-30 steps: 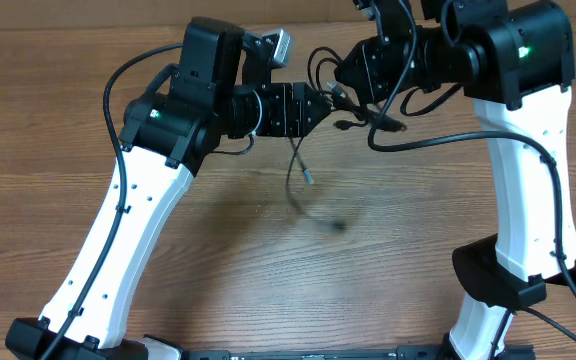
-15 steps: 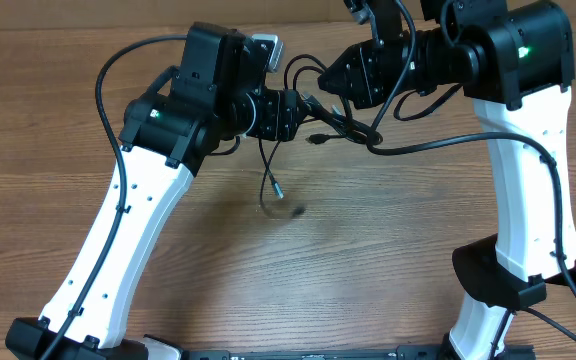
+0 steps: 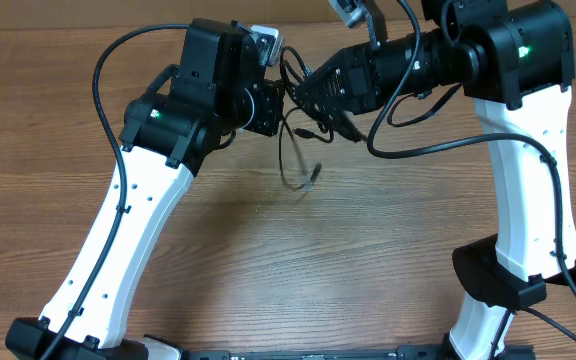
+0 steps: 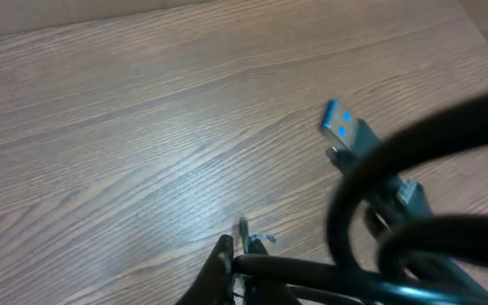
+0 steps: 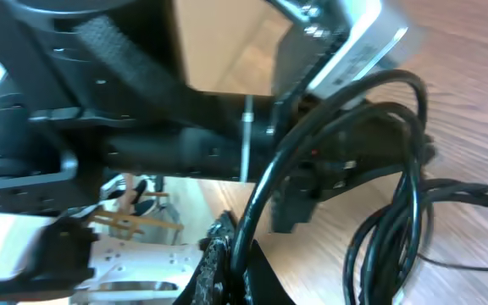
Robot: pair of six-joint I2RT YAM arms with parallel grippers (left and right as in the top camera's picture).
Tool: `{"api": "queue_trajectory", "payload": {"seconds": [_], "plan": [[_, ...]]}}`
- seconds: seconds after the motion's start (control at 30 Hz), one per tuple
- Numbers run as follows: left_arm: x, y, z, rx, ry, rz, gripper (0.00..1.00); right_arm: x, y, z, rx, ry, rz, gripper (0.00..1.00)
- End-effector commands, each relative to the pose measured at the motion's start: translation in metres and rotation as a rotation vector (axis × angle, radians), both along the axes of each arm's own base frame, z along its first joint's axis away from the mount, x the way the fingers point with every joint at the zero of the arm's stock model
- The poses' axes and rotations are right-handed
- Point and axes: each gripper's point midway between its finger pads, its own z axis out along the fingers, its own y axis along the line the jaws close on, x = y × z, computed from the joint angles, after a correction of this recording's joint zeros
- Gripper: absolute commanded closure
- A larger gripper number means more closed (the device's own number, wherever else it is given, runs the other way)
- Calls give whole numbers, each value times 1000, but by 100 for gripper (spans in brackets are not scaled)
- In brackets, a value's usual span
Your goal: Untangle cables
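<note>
Overhead view: the cables (image 3: 301,118) hang as a loose black bundle above the table (image 3: 388,250), suspended between the two grippers. One free strand drops in a curl and ends in a small plug tip (image 3: 315,170) clear of the wood.

The left wrist view shows a blue-tongued USB plug (image 4: 346,129) just beside dark loops.

The right gripper (image 3: 313,92) appears clamped on a strand: in the right wrist view a cable rises directly from its fingertips (image 5: 219,263). The left gripper (image 3: 276,100) sits just beside the bundle. A strand runs past its tips, but whether the jaws are together on it cannot be told.

Step in hand, as judged: separating the bundle by drawing the two holds apart.

1. Confirm that each gripper holds a different strand.
2. Pull apart slowly and horizontally.
3. Watch the knot. If the loops tighten, stop, slacken and regrip nearer a free plug end.
4. Keep the arms' own thicker cables out of the loops.
</note>
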Motion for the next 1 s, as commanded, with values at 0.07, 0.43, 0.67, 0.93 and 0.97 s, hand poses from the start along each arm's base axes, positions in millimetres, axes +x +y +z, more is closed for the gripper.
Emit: {"api": "queue_trajectory", "payload": {"seconds": [0.07, 0.43, 0.67, 0.93, 0.97], "plan": [[4, 4, -5, 32, -6, 13, 96, -10, -3, 19, 51, -35, 19, 96], [-8, 10, -17, 60, 61, 13, 96, 58, -73, -22, -268, -92, -378, 96], [-18, 15, -23, 79, 107, 16, 96, 86, -128, -35, -441, -123, -600, 96], [-36, 30, 10, 49, 43, 39, 96, 105, -190, -50, -645, -124, -835, 96], [-39, 34, 18, 41, 23, 44, 96, 105, -191, -51, -648, -119, -838, 96]]}}
